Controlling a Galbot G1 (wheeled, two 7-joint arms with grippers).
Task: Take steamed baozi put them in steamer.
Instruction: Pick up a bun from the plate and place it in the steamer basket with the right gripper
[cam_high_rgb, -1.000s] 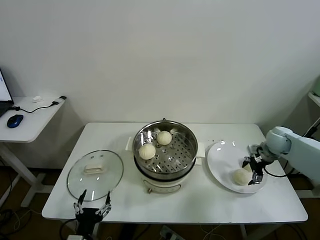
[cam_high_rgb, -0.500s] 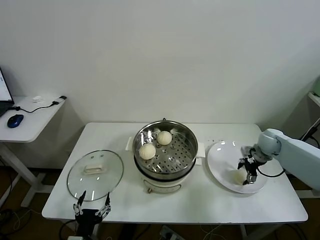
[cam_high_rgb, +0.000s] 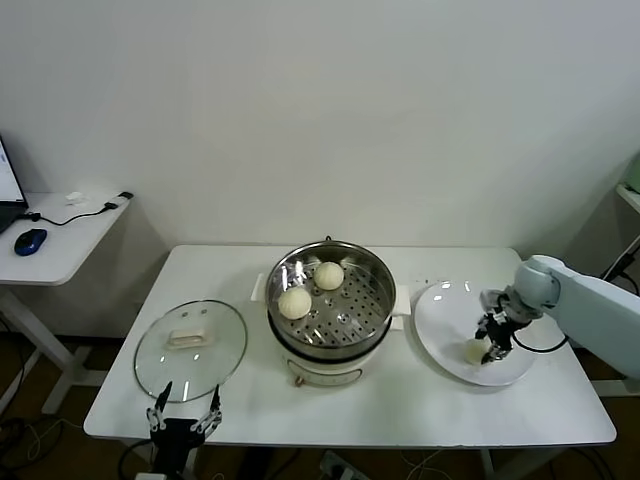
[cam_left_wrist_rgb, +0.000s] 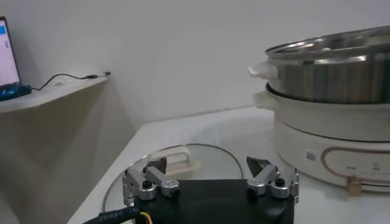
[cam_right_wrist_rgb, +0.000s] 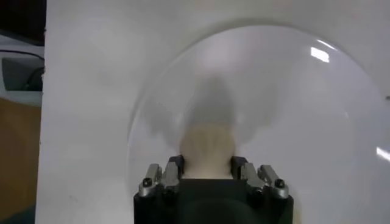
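Observation:
The steel steamer (cam_high_rgb: 329, 246) stands mid-table on its white base and holds two cream-white baozi (cam_high_rgb: 294, 302) (cam_high_rgb: 328, 275) on the perforated tray. One more baozi (cam_high_rgb: 472, 351) lies on the flat white plate (cam_high_rgb: 440, 305) to the right. My right gripper (cam_high_rgb: 488, 346) is down on the plate with its jaws pressed against both sides of this baozi (cam_right_wrist_rgb: 207, 146). Another baozi is on the plate, mostly hidden by my right gripper. My left gripper (cam_high_rgb: 185, 418) is open and empty at the table's front left edge; in the left wrist view (cam_left_wrist_rgb: 210, 178) it faces the glass lid.
The round glass lid (cam_high_rgb: 190, 346) with a white handle lies flat left of the steamer, just beyond my left gripper (cam_left_wrist_rgb: 183, 159). A side desk (cam_high_rgb: 60, 235) with a mouse and cables stands at the far left. The plate (cam_right_wrist_rgb: 292, 91) sits near the table's right edge.
My right gripper moved left over a baozi on the plate and came down around it, then closed on it. The baozi shifted slightly left. The left arm has not moved.

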